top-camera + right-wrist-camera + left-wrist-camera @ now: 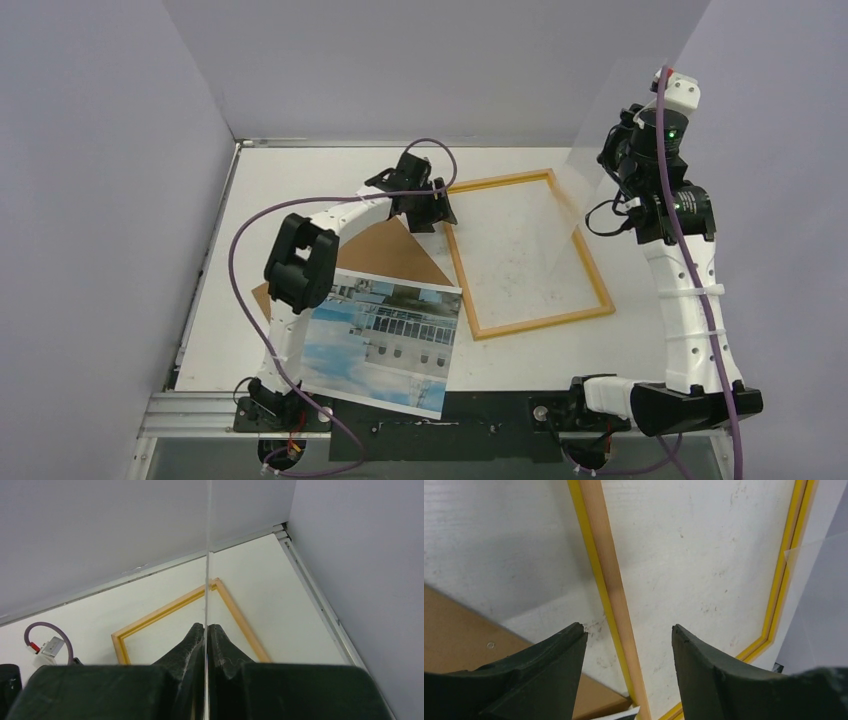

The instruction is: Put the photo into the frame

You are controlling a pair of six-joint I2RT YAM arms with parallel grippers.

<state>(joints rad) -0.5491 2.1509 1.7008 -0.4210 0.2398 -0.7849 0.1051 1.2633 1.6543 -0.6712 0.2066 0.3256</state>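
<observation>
Left wrist view: fingers (559, 667) of the left gripper (628, 631) stand wide apart, one on each side of the frame's (611, 580) left rail, with nothing between the pads but that rail. No contact visible. Frame lies flat on the table (499, 540), wood-coloured back up, yellow showing only along the edges; likely turned this way so it can be loaded from behind. Judgement: the straddle is set up to pin or steady the rail while parts go in.

Right wrist view: right gripper (206, 630) is pinched tight on the clear sheet (207, 580), seen edge-on as a thin vertical line. Sheet is held up off the table, above the frame's far right corner, probably to keep it out of the opening or ready to lower in.

Outward: brown backing board (400, 255) lies just left of the frame, its edge near the left rail. Photo (385, 340) lies picture up, nearer the arm bases than the frame, overlapping the board and overhanging the table's near edge. Photo is not in the frame; neither gripper holds it.
</observation>
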